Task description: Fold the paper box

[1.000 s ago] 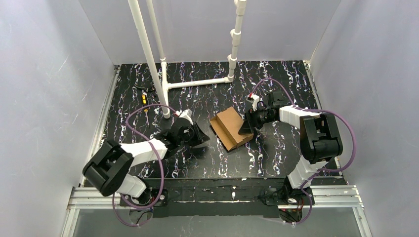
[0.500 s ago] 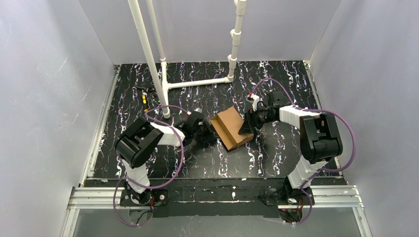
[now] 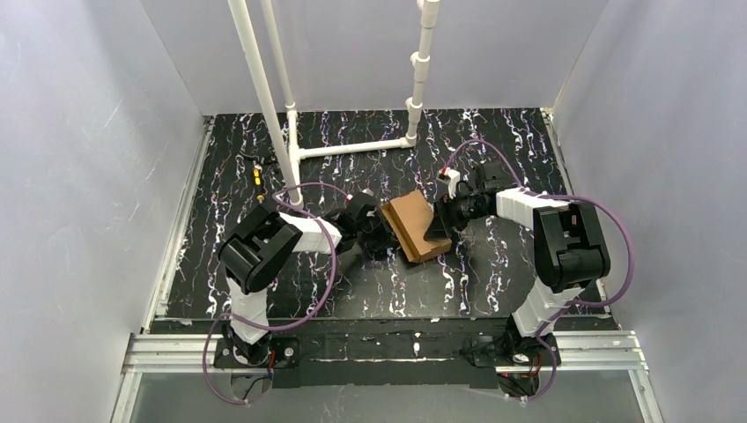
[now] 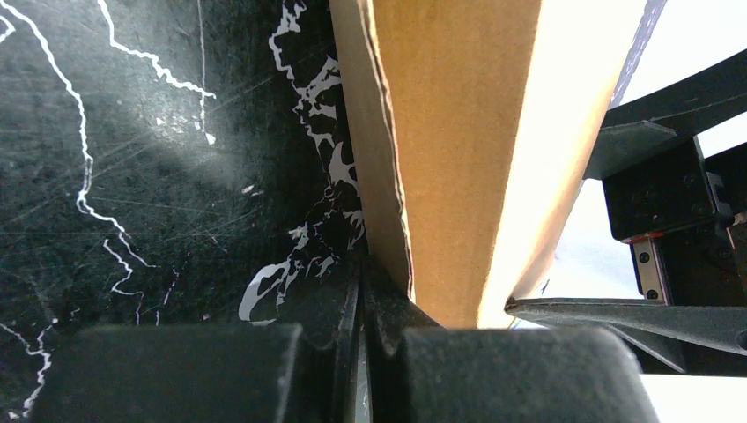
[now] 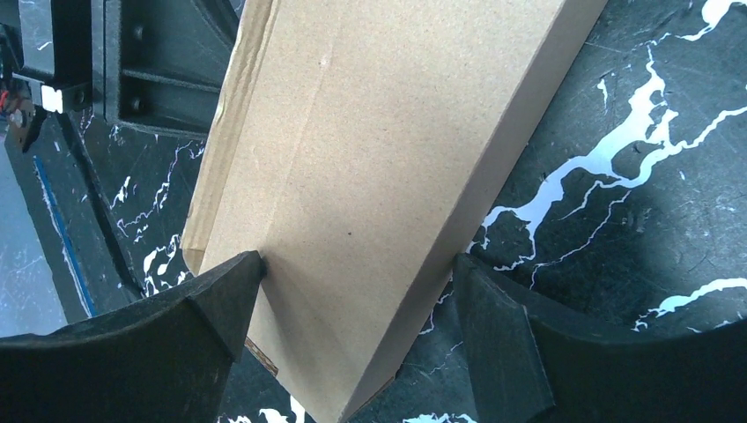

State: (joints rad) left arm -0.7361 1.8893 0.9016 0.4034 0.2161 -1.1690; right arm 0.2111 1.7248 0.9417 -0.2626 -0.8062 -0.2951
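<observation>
left arm has swung in: the left gripper [image 3: 379,225] now noses against the left edge of the plain brown cardboard paper box [image 3: 412,226], jaws nearly together. the box sits mid black white-veined tabletop [image 3: 493,141], and the right gripper [image 5: 352,282] is open around it, a finger on each side.

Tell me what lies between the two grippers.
Only the paper box; top external view shows the left gripper at its left edge, the right gripper at its right.
</observation>
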